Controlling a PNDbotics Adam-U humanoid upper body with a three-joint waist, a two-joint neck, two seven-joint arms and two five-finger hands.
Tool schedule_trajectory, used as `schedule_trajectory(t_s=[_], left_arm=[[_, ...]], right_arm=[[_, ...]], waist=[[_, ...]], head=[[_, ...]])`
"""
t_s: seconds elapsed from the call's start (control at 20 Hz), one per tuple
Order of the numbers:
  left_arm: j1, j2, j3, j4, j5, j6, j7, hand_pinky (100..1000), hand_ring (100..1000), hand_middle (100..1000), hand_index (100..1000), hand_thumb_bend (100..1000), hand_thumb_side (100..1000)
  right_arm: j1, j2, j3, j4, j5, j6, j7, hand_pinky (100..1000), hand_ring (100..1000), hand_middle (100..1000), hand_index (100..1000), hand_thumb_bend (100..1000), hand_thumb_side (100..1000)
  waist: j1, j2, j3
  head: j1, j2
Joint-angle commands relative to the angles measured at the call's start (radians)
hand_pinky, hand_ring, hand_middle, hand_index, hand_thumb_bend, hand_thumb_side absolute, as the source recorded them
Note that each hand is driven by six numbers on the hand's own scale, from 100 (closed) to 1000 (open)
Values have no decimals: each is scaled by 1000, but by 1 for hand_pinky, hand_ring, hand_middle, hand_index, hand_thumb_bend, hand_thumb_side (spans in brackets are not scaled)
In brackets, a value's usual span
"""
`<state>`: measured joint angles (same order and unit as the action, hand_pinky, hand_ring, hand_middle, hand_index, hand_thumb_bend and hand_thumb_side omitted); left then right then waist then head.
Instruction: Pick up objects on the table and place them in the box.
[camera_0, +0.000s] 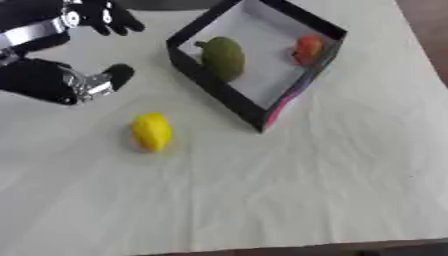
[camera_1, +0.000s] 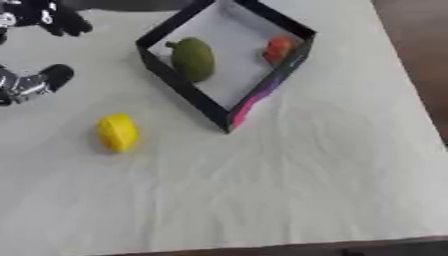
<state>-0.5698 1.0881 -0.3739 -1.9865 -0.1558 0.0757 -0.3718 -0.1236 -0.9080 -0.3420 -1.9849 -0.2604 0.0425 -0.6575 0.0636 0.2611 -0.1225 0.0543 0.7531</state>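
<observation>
A yellow lemon-shaped fruit (camera_0: 152, 131) lies on the pale tablecloth, left of centre. Above it and to its left hovers my left hand (camera_0: 52, 80), black with silver joints, open, its fingers (camera_0: 109, 19) spread well apart from the thumb (camera_0: 115, 75); it holds nothing and does not touch the fruit. A black box (camera_0: 213, 89) with a white floor stands askew at the top centre. Inside it lie a green fruit (camera_0: 224, 57) near the left wall and a red-orange fruit (camera_0: 307, 49) by the right wall. My right hand shows in neither view.
The off-white cloth (camera_0: 332, 180) covers the table, wrinkled, with open surface to the right and front. A pink strip (camera_0: 282, 107) marks the box's near corner. Brown floor (camera_0: 429, 20) shows past the right edge, and the table's front edge (camera_0: 262, 248) runs along the bottom.
</observation>
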Motion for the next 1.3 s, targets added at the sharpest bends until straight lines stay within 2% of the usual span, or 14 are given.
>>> schedule_trajectory(t_s=[0.05,0.2,0.45,0.55,0.8,1.05,1.3], left_arm=[[-3,19,-10,-13,-36,21,-10,823,836,842,915,259,746],[4,6,-31,-13,-65,39,-44,820,833,836,911,261,800],[1,-27,-55,-1,-85,76,-105,829,845,849,922,286,831],[-4,-40,-63,16,-95,75,-143,840,856,857,927,308,824],[-20,-65,-77,46,-113,52,-216,857,874,868,923,481,857],[-36,-94,-99,107,-161,20,-268,862,880,871,923,540,810],[-46,-126,-104,188,-216,-9,-265,860,880,863,914,556,754]], right_arm=[[-3,-13,-4,-15,11,6,-2,884,808,686,804,100,207],[3,-4,-3,-15,19,5,-4,885,808,686,805,100,213],[9,8,4,-15,27,10,-6,885,808,685,805,100,203],[12,13,6,-15,30,14,-7,885,808,684,805,100,230],[15,20,13,-15,36,19,-7,886,807,683,805,100,233],[14,23,18,-15,37,21,-2,886,807,682,806,100,234],[14,29,23,-15,39,24,0,887,806,682,806,100,243]], waist=[[-3,-7,2],[-3,-3,4],[-3,2,6],[-4,4,7],[-8,6,11],[-13,7,12],[-15,10,12]], head=[[-1,-9],[0,-11],[4,-4],[6,-1],[7,0],[14,-3],[19,-7]])
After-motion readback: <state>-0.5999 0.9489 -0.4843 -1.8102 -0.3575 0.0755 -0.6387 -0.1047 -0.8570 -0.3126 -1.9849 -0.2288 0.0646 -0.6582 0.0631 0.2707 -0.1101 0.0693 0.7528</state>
